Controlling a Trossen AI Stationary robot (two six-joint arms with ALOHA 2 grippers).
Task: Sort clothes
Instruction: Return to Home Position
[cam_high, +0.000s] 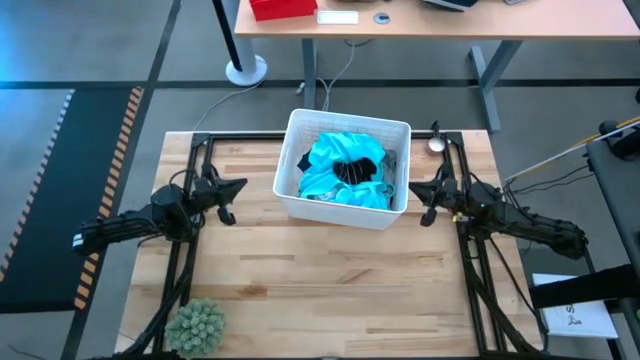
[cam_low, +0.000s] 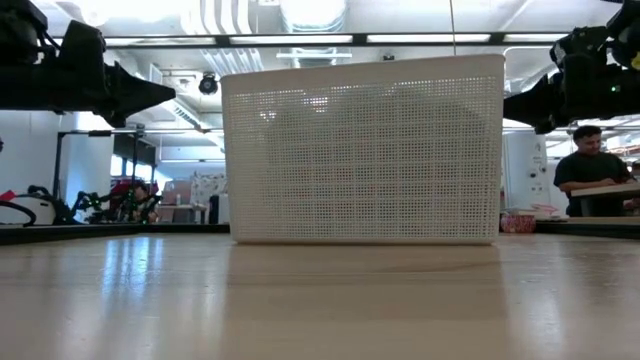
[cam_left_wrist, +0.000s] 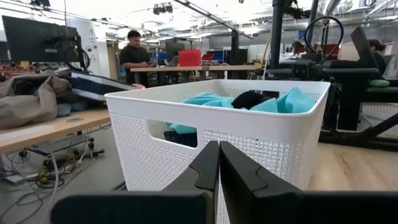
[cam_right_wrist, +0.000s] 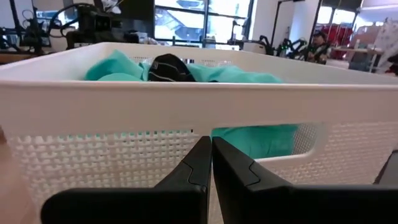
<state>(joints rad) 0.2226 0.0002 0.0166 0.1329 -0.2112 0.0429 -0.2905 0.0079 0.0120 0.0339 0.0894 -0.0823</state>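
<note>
As the arms stand now: both hang beside the basket, one at each flank, neither touching it; I judge this a rest pose with the sorting still to be done, since no garment lies on the bare table (cam_high: 330, 285)
Fuzzy green ball (cam_high: 197, 325): near the table's front left corner, well apart from the basket; it is not clothing, so probably left out on purpose
Left gripper (cam_high: 232, 192): just beside the basket's left wall, aimed at it; its wrist view shows both fingers (cam_left_wrist: 202, 171) clenched together on nothing
White slotted basket (cam_high: 345, 122): toward the table's far edge, between the two grippers; central, so either arm can reach it
Clothes: all those in view lie inside the basket; a turquoise garment (cam_high: 322, 180) covers the heap up to the rim; a black piece (cam_high: 355, 172) rests in a hollow on top, so likely among the last in
Right gripper (cam_high: 420, 192): just beside the basket's right wall, facing it; fingers (cam_right_wrist: 196, 165) pressed shut, empty
Hidden: whatever lies under the turquoise layer cannot be counted or named; in the low view the perforated wall (cam_low: 360, 150) screens the contents to a dim shadow; whether the black piece is a sock I cannot tell; both arms are cut off near the picture's edges
</note>
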